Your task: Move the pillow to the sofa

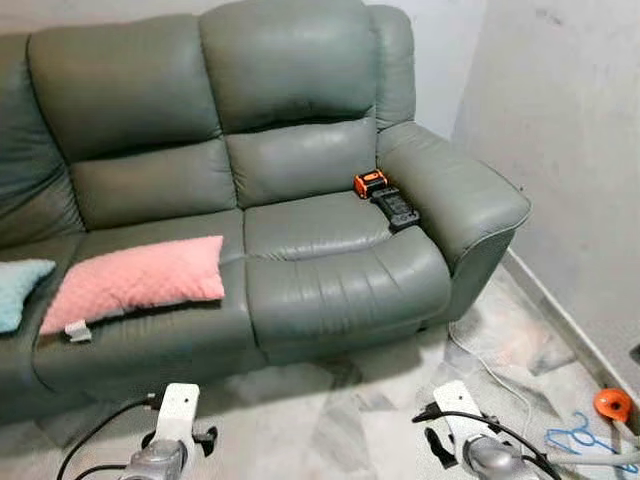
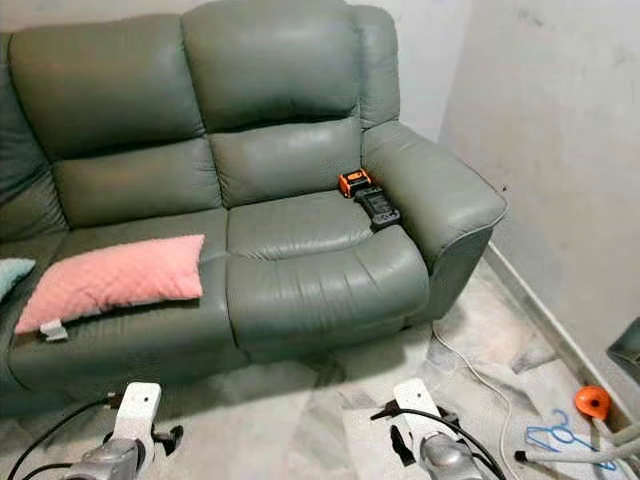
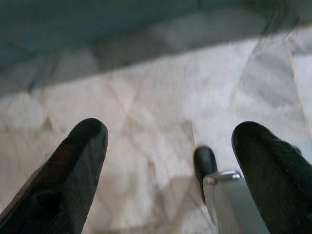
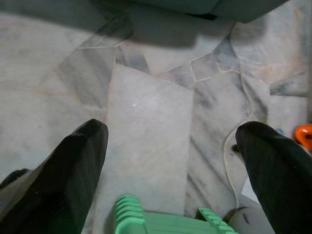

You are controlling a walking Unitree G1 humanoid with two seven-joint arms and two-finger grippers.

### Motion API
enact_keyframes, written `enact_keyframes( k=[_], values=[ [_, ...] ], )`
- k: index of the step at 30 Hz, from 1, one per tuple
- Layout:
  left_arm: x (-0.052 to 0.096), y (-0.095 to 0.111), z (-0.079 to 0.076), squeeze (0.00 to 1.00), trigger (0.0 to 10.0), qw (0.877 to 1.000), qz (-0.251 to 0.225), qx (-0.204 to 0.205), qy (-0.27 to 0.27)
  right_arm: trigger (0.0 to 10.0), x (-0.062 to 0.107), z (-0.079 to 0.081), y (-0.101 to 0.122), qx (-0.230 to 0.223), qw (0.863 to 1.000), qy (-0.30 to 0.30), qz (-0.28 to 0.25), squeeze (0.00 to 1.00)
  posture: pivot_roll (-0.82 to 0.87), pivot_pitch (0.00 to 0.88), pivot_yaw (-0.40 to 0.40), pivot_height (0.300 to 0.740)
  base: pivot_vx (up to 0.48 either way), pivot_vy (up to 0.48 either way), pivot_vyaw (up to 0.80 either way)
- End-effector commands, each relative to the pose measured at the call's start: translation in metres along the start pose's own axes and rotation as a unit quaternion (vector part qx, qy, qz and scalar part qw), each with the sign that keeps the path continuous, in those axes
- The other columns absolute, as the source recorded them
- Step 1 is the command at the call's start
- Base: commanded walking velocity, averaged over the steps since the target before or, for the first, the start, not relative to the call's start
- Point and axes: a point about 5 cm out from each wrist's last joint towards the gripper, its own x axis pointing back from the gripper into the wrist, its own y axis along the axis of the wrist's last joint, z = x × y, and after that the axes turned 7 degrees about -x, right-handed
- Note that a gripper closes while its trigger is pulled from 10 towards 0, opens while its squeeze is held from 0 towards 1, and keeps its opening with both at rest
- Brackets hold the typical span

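A pink pillow (image 1: 135, 280) lies flat on the middle seat of the grey-green leather sofa (image 1: 300, 150), a white tag hanging at its front left corner. Both arms hang low in front of the sofa. My left gripper (image 3: 168, 161) is open above the marble floor, with nothing between its fingers. My right gripper (image 4: 170, 165) is also open over the floor and holds nothing.
A black and orange device (image 1: 386, 198) rests on the right seat by the armrest. A light blue cushion (image 1: 18, 285) lies at the sofa's left. A white cable (image 1: 490, 370), a blue hanger (image 1: 580, 437) and an orange object (image 1: 612, 403) lie on the floor near the right wall.
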Motion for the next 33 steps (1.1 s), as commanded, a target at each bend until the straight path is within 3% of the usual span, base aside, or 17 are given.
enact_keyframes(
  k=[1, 33],
  values=[
    [0.0, 0.003, 0.009, 0.0, 10.0, 1.0, -0.002, 0.001, 0.011, 10.0, -0.001, 0.007, 0.005, 0.001, 1.0, 0.009, -0.006, 0.0, -0.12, 0.0, 0.077, 0.74, 0.0, 0.0, -0.75],
    [0.001, -0.003, 0.015, 0.0, 10.0, 0.999, 0.013, -0.015, 0.027, 10.0, 0.002, -0.005, -0.008, 0.001, 1.0, -0.001, 0.01, 0.0, -0.12, 0.0, 0.082, 0.74, 0.0, 0.0, -0.79]
  ],
)
